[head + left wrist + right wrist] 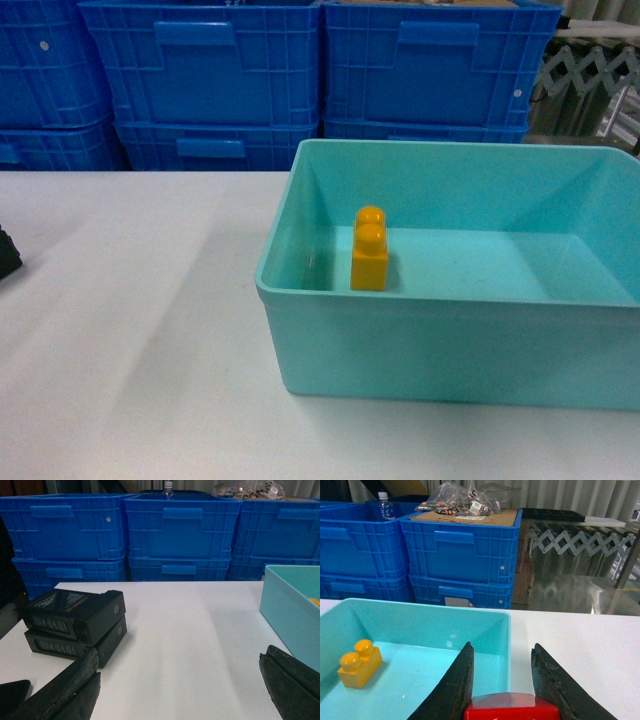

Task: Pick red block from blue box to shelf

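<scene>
The red block [512, 711] was clamped between the two fingers of the right gripper [502, 690], held above the near right corner of the blue box [506, 630] (only the block's top showed, at the frame's lower edge). A yellow brick [369, 250] stood upright on the box floor. The left gripper [180, 690] hung spread wide and empty over the white table [190, 630], near two stacked black packs [75, 622]. Dark blue crates [220, 70] lined the background.

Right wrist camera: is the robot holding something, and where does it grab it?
Yes. The right end effector holds the red block, fingers on its two opposite sides. The left end effector holds nothing.
</scene>
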`<state>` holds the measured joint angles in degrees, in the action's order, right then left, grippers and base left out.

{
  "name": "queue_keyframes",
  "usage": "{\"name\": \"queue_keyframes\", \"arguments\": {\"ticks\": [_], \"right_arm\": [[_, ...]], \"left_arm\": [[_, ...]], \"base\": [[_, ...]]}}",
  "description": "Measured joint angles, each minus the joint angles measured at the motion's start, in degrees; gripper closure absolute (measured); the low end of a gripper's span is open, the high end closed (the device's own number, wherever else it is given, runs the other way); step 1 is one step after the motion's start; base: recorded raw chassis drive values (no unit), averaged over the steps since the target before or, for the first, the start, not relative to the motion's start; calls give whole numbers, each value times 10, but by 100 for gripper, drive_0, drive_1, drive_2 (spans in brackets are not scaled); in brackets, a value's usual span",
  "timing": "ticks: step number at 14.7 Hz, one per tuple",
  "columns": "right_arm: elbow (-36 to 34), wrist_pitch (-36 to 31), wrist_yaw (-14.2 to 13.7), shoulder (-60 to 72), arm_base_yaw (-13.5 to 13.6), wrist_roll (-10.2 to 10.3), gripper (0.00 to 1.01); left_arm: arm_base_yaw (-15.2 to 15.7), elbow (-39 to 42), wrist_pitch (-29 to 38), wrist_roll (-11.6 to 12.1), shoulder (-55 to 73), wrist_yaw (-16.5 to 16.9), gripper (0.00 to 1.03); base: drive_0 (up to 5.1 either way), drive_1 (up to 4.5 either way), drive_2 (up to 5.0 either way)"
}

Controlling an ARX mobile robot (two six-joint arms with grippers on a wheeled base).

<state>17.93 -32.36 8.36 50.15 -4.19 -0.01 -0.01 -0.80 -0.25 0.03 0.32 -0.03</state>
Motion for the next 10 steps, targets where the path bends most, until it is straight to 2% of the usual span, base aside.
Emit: {"name": "queue_keyframes", "arguments": {"ticks": [5, 10], "right_arm": [[0, 0, 0, 0, 0, 0, 73], [0, 0, 0, 0, 0, 0, 73]], "left_arm": [[0, 0, 0, 0, 0, 0, 5], [0, 0, 0, 0, 0, 0, 5]], "base": [[-46, -46, -46], [-154, -154, -154]]}}
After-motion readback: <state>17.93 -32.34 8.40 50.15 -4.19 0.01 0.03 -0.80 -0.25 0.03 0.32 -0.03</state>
